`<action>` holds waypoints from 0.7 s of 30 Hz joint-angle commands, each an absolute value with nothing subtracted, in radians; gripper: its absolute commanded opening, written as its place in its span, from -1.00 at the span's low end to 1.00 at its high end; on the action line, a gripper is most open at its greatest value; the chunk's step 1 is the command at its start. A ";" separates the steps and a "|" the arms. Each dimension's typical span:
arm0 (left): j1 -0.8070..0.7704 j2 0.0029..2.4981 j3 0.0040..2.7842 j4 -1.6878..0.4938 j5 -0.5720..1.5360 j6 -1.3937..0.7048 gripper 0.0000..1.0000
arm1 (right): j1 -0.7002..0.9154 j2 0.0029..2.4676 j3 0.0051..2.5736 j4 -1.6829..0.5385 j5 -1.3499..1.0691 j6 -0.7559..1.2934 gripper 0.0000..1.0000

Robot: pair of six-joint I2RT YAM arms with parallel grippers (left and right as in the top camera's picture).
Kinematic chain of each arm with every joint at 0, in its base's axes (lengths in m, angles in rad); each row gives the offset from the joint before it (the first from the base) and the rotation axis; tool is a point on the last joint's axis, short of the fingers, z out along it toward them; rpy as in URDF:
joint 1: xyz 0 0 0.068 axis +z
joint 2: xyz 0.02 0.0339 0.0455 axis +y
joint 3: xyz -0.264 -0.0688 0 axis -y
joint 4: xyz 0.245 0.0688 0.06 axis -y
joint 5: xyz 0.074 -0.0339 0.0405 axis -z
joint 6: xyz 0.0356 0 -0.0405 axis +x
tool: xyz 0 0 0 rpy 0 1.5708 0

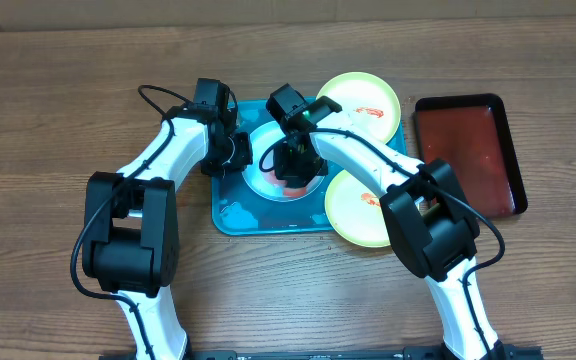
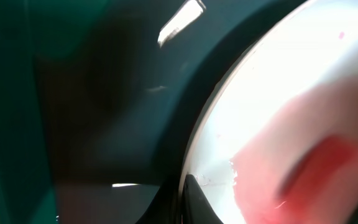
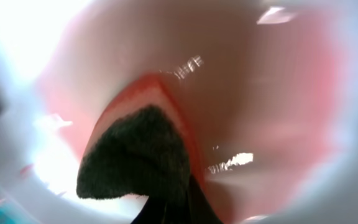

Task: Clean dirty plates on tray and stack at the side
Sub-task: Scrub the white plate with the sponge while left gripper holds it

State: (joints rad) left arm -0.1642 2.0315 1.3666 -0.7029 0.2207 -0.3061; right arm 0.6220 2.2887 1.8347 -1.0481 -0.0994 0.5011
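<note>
The pale blue-white plate (image 1: 265, 174) lies on the teal tray (image 1: 238, 215), its centre smeared pink-red. My left gripper (image 1: 236, 152) is shut on the plate's left rim; the left wrist view shows its fingers (image 2: 190, 200) on either side of the rim, with the plate (image 2: 278, 81) and the tray (image 2: 104, 93). My right gripper (image 1: 296, 165) is shut on a sponge with a dark green pad and presses it on the plate's centre. The right wrist view shows the gripper (image 3: 173, 208), the sponge (image 3: 138, 155) and the plate (image 3: 260, 81). Two yellow-green plates with red smears lie nearby, one at the tray's right back corner and one at its right front corner (image 1: 353, 208).
A smaller dark red, black-rimmed tray (image 1: 468, 150) lies to the right on the wooden table (image 1: 48, 130). Both arms reach in over the teal tray from the front.
</note>
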 commanded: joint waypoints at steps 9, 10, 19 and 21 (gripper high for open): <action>-0.170 2.055 1.356 -0.706 0.229 -0.284 -0.91 | 0.622 2.318 1.851 -0.929 0.314 0.432 -0.92; -0.170 2.055 1.356 -0.706 0.229 -0.284 -0.92 | 0.622 2.323 1.851 -0.894 0.306 0.420 -0.93; -0.170 2.055 1.356 -0.706 0.229 -0.284 -0.92 | 0.625 2.369 1.851 -0.729 -0.083 0.358 -0.93; -0.170 2.055 1.356 -0.706 0.229 -0.283 -0.91 | 0.631 2.381 1.851 -0.722 -0.170 0.354 -0.93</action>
